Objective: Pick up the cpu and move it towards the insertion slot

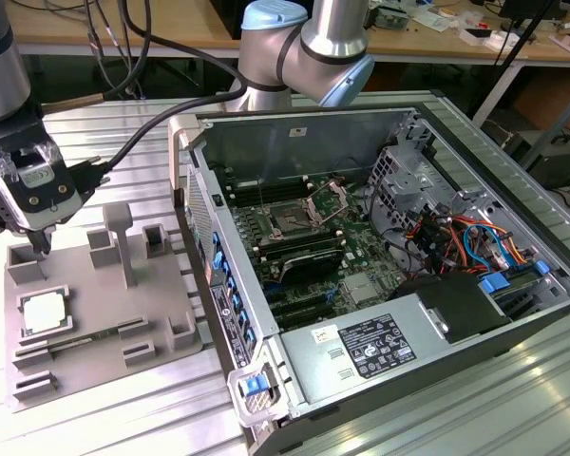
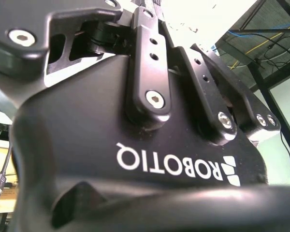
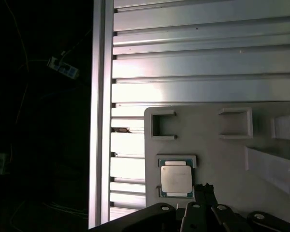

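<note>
Pick-up stage of the task, before any grasp. The cpu (image 1: 46,313) lies flat in a shallow square recess of the grey tray (image 1: 123,328), silvery top upward, at the tray end farthest from the open computer case (image 1: 380,133). In the first wrist view the cpu (image 3: 176,180) appears seated squarely in that recess and touched by nothing. The gripper (image 1: 41,245) hangs over the same end of the tray, above the raised blocks just beside the cpu's recess. Its jaws look drawn together and hold nothing, and in the first wrist view the gripper (image 3: 203,189) tips appear close to one corner of the chip but apart from it. The second wrist view gives the gripper's black body and linkage bars at close range. The insertion slot (image 1: 290,220), a square socket with a dark centre, silver frame and raised wire levers, lies well apart from the tray, on the board inside the case that stands beside the tray on the ribbed metal surface (image 1: 513,408). As judged, no part of the task is done: the approach over the tray is made, while the grasp, the lift and the whole carry from tray to slot remain.
</note>
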Available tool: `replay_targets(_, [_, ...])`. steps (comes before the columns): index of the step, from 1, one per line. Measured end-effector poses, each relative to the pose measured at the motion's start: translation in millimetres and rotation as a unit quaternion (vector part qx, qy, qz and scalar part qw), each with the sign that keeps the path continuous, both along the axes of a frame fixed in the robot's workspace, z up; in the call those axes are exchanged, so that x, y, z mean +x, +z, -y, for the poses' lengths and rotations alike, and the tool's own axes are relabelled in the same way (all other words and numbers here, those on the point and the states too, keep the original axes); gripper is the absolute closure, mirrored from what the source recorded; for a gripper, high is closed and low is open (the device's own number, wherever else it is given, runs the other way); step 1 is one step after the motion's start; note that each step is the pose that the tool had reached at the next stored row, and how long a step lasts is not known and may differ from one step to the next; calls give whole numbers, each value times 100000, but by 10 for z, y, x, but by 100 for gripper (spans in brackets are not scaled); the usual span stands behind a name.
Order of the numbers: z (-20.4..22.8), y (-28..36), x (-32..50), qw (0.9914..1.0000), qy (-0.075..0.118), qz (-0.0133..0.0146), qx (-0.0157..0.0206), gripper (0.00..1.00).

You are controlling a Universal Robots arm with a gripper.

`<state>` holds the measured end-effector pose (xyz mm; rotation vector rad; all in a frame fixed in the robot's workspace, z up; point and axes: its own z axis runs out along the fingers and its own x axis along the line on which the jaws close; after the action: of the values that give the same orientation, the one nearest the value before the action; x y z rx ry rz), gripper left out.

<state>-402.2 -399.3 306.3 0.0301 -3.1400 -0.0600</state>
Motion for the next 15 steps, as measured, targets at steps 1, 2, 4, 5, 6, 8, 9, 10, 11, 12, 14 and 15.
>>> replay_targets(1, [0,-2,0,100000,-1,0,2,89])
replay_targets(2, [0,-4,0,100000,-1,2,1,89])
replay_targets(4, [0,-7,-1,100000,-1,-3,-1,89])
replay_targets(5, [0,-9,-1,100000,0,0,-1,89])
replay_targets(6, [0,-11,-1,100000,-3,3,0,89])
replay_targets(8, [0,-13,-1,100000,-2,3,-1,89])
replay_targets(9, [1,-14,-1,100000,-2,1,0,89])
replay_targets(10, [0,-15,-1,100000,-2,1,-1,89])
replay_targets(11, [1,-16,-2,100000,-3,1,0,89])
replay_targets(12, [1,-20,-2,100000,-2,1,0,89])
replay_targets(14, [0,-27,-2,100000,-2,1,1,89])
replay_targets(15, [1,-32,-2,100000,-2,2,0,89])
